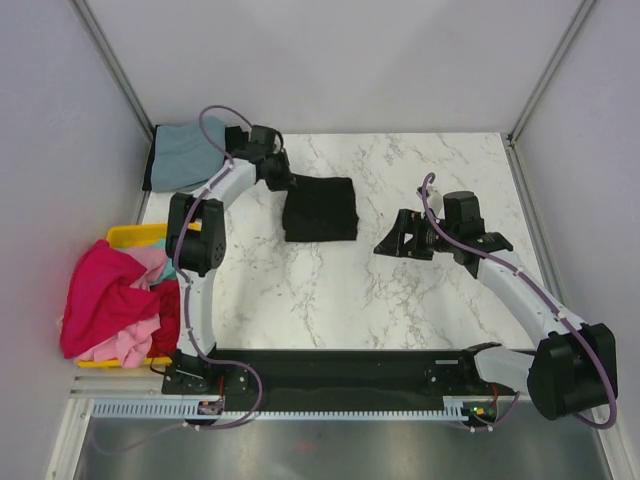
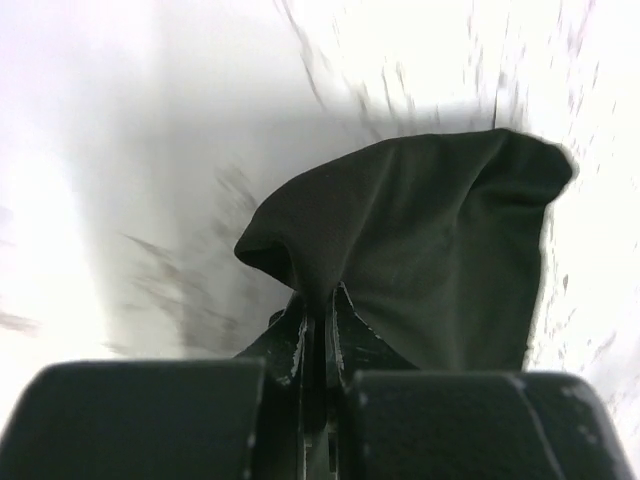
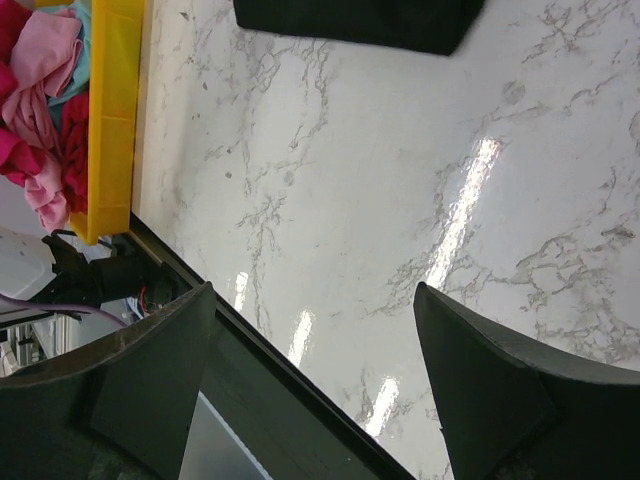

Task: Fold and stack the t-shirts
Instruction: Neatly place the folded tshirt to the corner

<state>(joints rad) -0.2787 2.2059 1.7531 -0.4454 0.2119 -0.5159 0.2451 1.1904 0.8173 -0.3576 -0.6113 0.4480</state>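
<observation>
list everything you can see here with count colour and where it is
black t-shirt: one, black, folded, middle of the table, far-left corner pinched by the left gripper
grey-blue t-shirt: one, grey-blue, far left corner
dark cloth: one, black, edge showing under the grey-blue t-shirt
heaped t-shirts: count unclear, magenta, pink, some red and teal, piled in the bin
bin: one, yellow, left side by the left arm
table: one, white marble
left gripper: one, black, shut on the black t-shirt
right gripper: one, black, open, over bare table right of the black t-shirt
</observation>
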